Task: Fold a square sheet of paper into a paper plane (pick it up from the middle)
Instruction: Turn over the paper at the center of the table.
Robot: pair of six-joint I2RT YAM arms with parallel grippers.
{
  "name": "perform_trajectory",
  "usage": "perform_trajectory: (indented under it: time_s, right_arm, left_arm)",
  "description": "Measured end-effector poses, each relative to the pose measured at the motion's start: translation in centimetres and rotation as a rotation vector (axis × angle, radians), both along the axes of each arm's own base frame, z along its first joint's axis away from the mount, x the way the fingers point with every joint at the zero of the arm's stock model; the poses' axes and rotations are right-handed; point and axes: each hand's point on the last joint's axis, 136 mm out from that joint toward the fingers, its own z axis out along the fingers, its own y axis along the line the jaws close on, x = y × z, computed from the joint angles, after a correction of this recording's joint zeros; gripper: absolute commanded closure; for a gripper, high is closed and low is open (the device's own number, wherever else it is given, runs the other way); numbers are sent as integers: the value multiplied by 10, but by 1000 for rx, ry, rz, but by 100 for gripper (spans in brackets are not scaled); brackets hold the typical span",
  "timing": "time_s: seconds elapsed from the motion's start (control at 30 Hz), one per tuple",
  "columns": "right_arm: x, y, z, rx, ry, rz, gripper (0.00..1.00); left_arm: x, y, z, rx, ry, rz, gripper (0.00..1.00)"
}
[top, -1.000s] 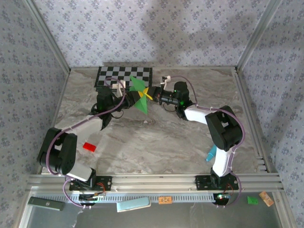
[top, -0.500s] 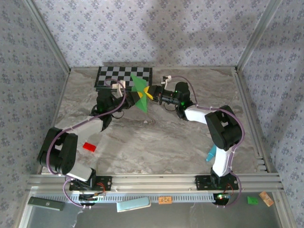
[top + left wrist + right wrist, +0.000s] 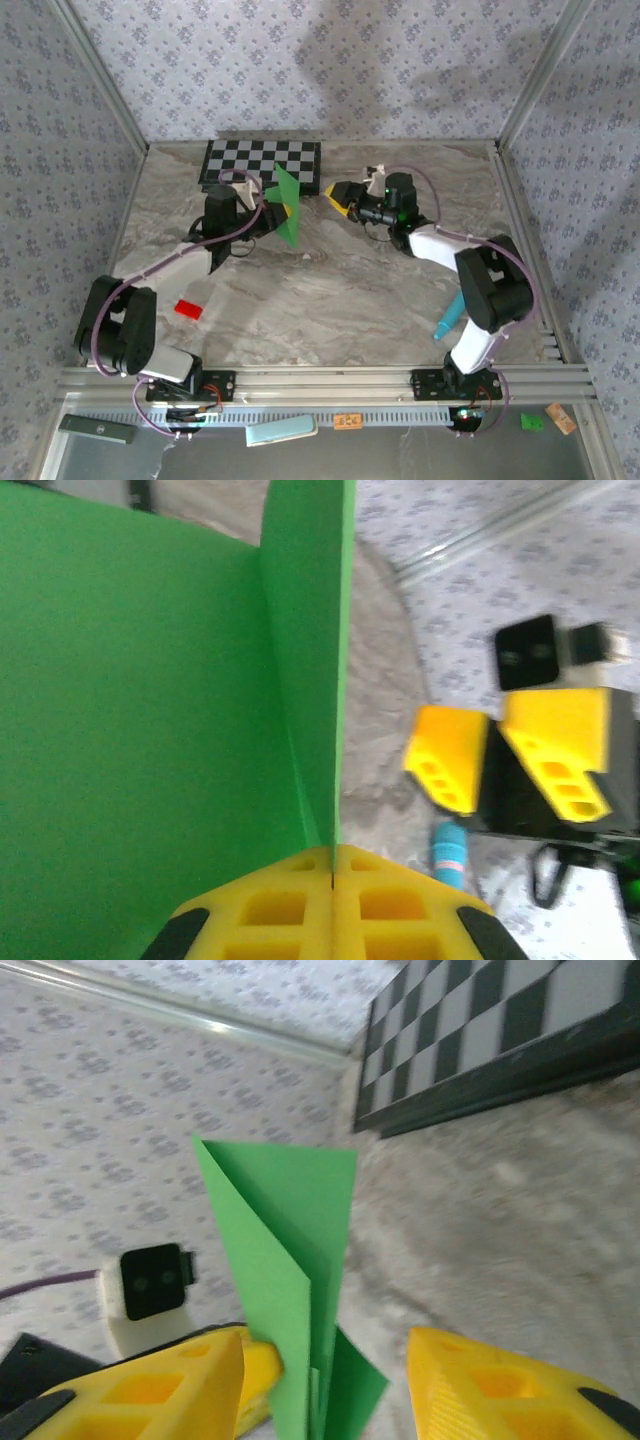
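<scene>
- Right gripper [image 3: 340, 198] has let go! A second ago it was up against the paper; now it has backed off to the right of the black-and-white checkerboard board [image 3: 262, 160], just past its right end.
- Its two yellow fingers [image 3: 150, 1390] stand apart with nothing between them, and the fold sits ahead of the gap.
- Left gripper [image 3: 270, 208] has gone from part open to tight. Its two yellow fingers [image 3: 270, 915] are pressed together, clamped on the bottom edge of the paper.
- One bright green paper sheet [image 3: 287, 205], thin and plain, is already folded into layers with a sharp crease running up it. It is held upright just in front of the checkerboard's near right corner, its top overlapping the board's near edge from above.
- The sheet is clear of the right gripper, with bare marbled table between them.
- One small red block [image 3: 187, 309] lies flat on the table, well in front of the checkerboard's left end.
- One teal marker [image 3: 445, 322] lies far off to the board's near right, beside the right arm's lower link.
- The count: two grippers, one sheet, one board, one block, one marker.
</scene>
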Motion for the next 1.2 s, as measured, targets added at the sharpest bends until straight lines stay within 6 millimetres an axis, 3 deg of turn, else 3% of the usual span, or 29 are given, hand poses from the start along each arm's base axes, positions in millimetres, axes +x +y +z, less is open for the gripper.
perform_trajectory:
  time_s: [0.17, 0.3, 0.43, 0.7, 0.93, 1.2]
  right_arm:
    - [-5, -31, 8, -218, -102, -100, 44]
    - [-7, -52, -3, -377, -118, -161, 40]
    - [-7, -70, -19, -495, -101, -205, 40]
    - [-11, -90, -29, -593, -84, -252, 40]
    - [-13, -101, -40, -623, -57, -267, 40]
    - [-13, -103, -42, -628, -47, -269, 39]
  left_arm:
    - [3, 13, -2, 301, -16, 34, 95]
    - [2, 19, -8, 570, -21, 41, 95]
    - [9, 28, -37, 852, 19, 50, 96]
    - [18, 47, -96, 1338, 97, 29, 97]
    - [27, 53, -127, 1524, 120, 16, 96]
    - [24, 48, -156, 1601, 140, -21, 89]
